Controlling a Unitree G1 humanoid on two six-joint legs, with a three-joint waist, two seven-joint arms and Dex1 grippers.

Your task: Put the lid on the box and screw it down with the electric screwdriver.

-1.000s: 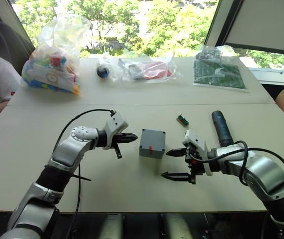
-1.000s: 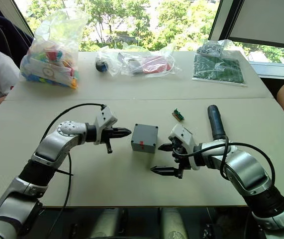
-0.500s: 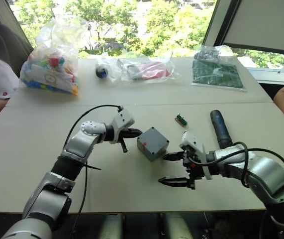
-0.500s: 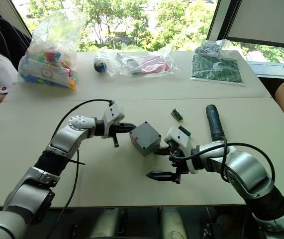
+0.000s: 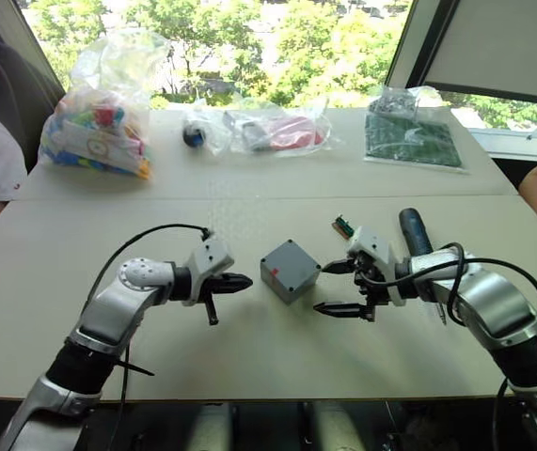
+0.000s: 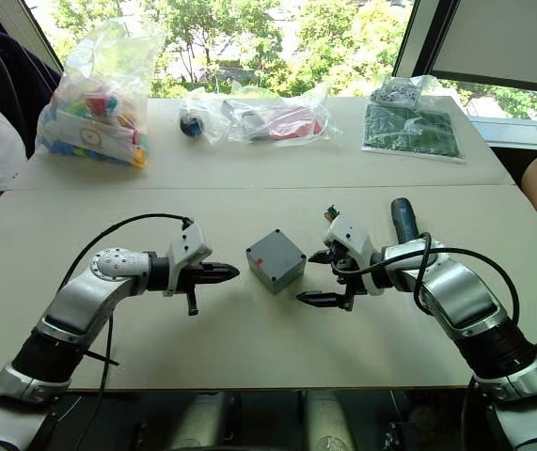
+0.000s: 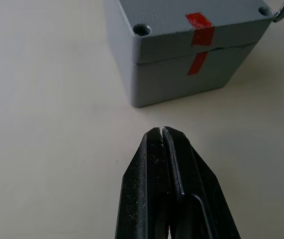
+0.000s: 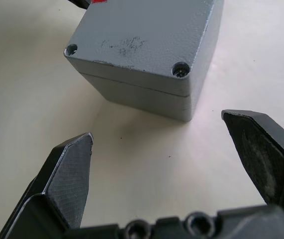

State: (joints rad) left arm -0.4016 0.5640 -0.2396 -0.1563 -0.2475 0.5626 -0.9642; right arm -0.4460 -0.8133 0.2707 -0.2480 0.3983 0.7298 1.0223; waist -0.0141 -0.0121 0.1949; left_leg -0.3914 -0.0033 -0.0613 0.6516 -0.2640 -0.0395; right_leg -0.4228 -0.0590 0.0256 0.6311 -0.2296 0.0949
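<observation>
Right eye view: the box (image 6: 276, 260), matte grey plastic with the lid (image 8: 142, 37) seated on it, sits mid-table, bare tabletop all round. Left gripper (image 6: 219, 273), fingers pressed together, points at it; right gripper (image 6: 322, 277) spread just beside. The electric screwdriver (image 6: 404, 224) lies behind.

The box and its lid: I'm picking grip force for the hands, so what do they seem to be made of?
The box and the lid look like one grey moulded material with a matte, faintly grainy finish, probably plastic, though painted cast metal can't be ruled out. Signs: uniform colour, rounded edges, recessed corner screw holes, a light scuff on top. The red mark crossing the seam looks like tape.
</observation>
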